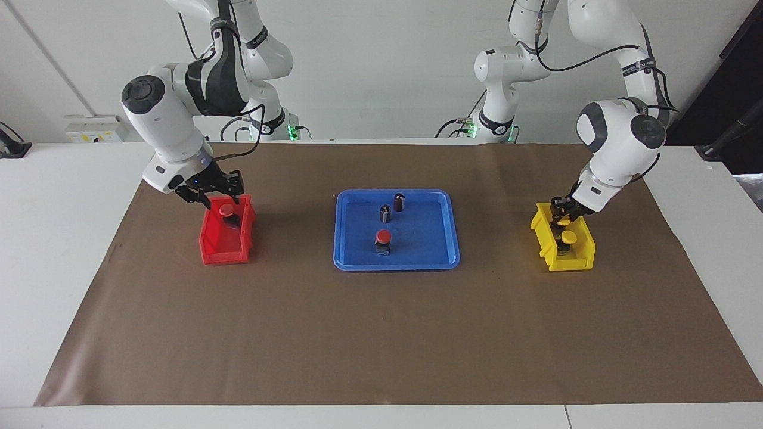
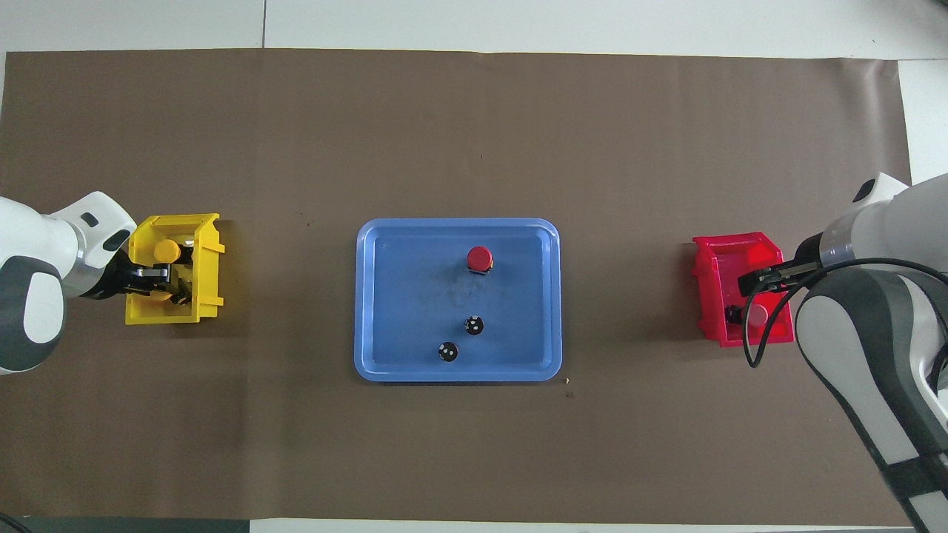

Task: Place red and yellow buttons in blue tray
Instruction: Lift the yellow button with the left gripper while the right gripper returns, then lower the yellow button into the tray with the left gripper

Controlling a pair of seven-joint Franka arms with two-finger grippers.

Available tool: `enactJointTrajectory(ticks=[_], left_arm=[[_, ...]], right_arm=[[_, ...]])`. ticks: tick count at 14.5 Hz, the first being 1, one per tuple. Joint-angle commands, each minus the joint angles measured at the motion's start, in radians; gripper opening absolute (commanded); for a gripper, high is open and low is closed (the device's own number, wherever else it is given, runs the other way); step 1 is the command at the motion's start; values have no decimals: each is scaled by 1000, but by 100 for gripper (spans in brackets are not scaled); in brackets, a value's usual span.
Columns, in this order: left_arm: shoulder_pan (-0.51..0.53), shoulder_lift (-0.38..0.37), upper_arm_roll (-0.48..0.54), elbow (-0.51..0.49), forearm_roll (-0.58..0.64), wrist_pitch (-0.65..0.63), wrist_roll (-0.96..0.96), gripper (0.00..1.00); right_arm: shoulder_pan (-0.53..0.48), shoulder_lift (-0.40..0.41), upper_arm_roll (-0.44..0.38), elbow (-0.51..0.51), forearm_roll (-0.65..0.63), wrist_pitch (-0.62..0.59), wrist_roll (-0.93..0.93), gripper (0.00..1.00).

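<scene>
L gripper (image 1: 563,210) closing on a yellow button (image 1: 563,219) in yellow bin (image 1: 551,255): then lift straight. R gripper (image 1: 216,193) above red bin (image 1: 216,253), jaws unclear.

Red bin (image 1: 226,235), yellow bin (image 1: 563,247), two dark cylinders (image 1: 385,214), apparently capless

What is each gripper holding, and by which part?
Left gripper is closing on a yellow button in the yellow bin, apparently at its cap. Right gripper, over the red bin, holds nothing.
</scene>
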Motion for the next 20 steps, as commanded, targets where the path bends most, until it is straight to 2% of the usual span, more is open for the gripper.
enactJointTrajectory(ticks=[1, 4, 7, 9, 12, 13, 14, 16, 18, 20], left_arm=[[13, -30, -4, -37, 24, 38, 29, 27], [13, -27, -2, -22, 22, 11, 18, 11], [23, 10, -4, 111, -22, -177, 7, 10], [15, -1, -2, 188, -27, -272, 4, 9], [-2, -14, -11, 356, -36, -472, -49, 9], [-14, -14, -17, 412, -114, -497, -130, 9], [-31, -4, -25, 461, -184, -509, -204, 8], [-155, 1, -43, 481, -182, -502, -340, 4], [-268, 16, -45, 455, -182, -405, -480, 2], [-331, 77, -47, 449, -185, -321, -529, 2]], right_arm=[[-69, -69, 16, -137, 7, 93, -88, 69], [-72, -65, 18, -179, 7, 147, -100, 67], [-72, -40, 18, -197, 7, 196, -94, 66], [-70, -36, 18, -196, 7, 204, -91, 65], [-66, -35, 19, -196, 8, 210, -85, 62], [-64, -35, 19, -197, 8, 210, -85, 60], [-64, -35, 19, -197, 8, 210, -85, 59], [-64, -35, 19, -197, 8, 212, -85, 59], [-64, -26, 21, -197, 8, 212, -85, 59], [-64, -10, 21, -197, 10, 212, -85, 59]])
